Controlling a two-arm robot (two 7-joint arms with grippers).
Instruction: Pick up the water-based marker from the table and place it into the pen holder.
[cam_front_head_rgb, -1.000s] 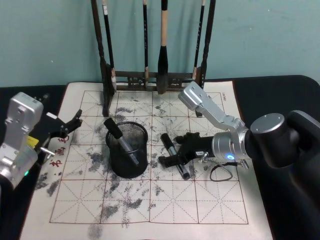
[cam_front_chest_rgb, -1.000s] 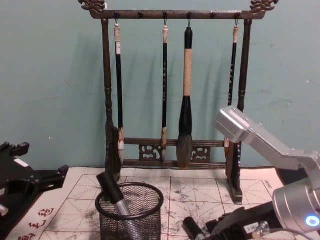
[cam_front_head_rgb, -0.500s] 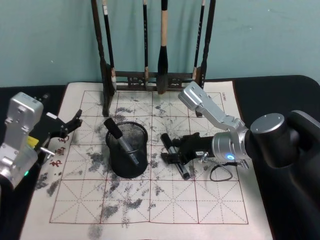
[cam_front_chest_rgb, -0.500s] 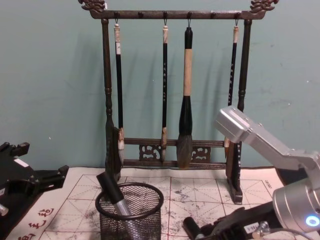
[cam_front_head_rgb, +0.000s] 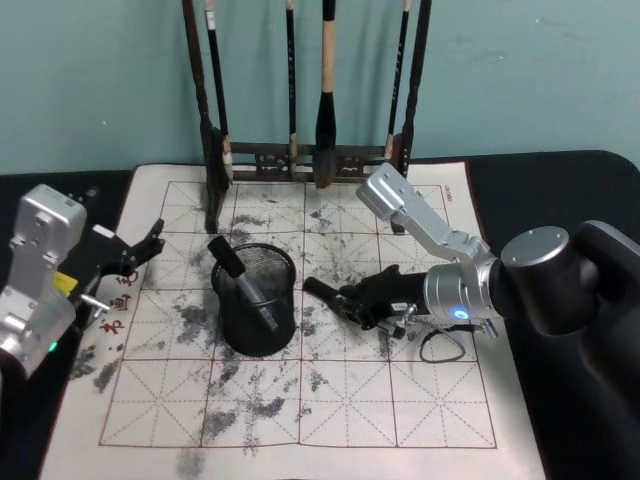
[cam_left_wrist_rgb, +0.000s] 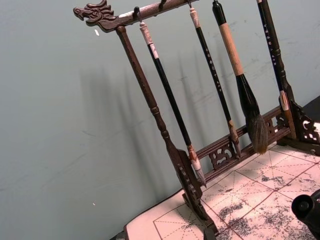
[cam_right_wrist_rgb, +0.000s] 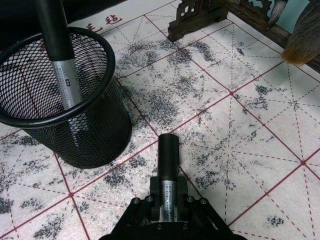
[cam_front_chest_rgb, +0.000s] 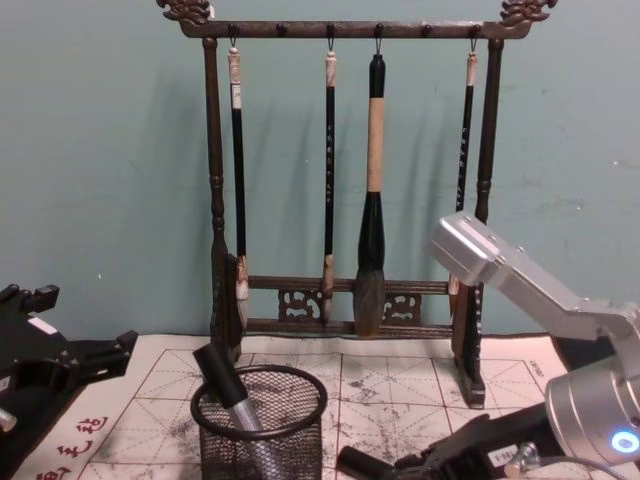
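The right gripper (cam_front_head_rgb: 364, 304) is clamping down on the water-based marker (cam_front_head_rgb: 318, 290), its fingers (cam_right_wrist_rgb: 131, 215) pressing the silver barrel from both sides; the marker is lying low over the worktop (cam_front_head_rgb: 350, 420), in the middle of the red-gridded mat, black cap leading and aiming at the pen holder (cam_front_head_rgb: 254, 310); the cap is sitting just beside the holder's right side, apart from the mesh; whether the marker is clearing the mat or resting on it, that cannot be told. From the right wrist view, the cap is jutting well ahead of the gripper, and the holder is standing upright near it, off to one side. A second marker (cam_front_head_rgb: 240, 278) is already leaning inside the holder, black cap poking up over the rim, grey barrel showing through the mesh. Over on the robot's left, the left gripper (cam_front_head_rgb: 140, 250) is hanging idle at the mat's left edge, well apart from the holder; open or closed, that cannot be told. Behind it all the dark wooden brush rack (cam_front_chest_rgb: 215, 200) is standing at the back of the mat, with calligraphy brushes (cam_front_chest_rgb: 372, 200) dangling from its top bar.
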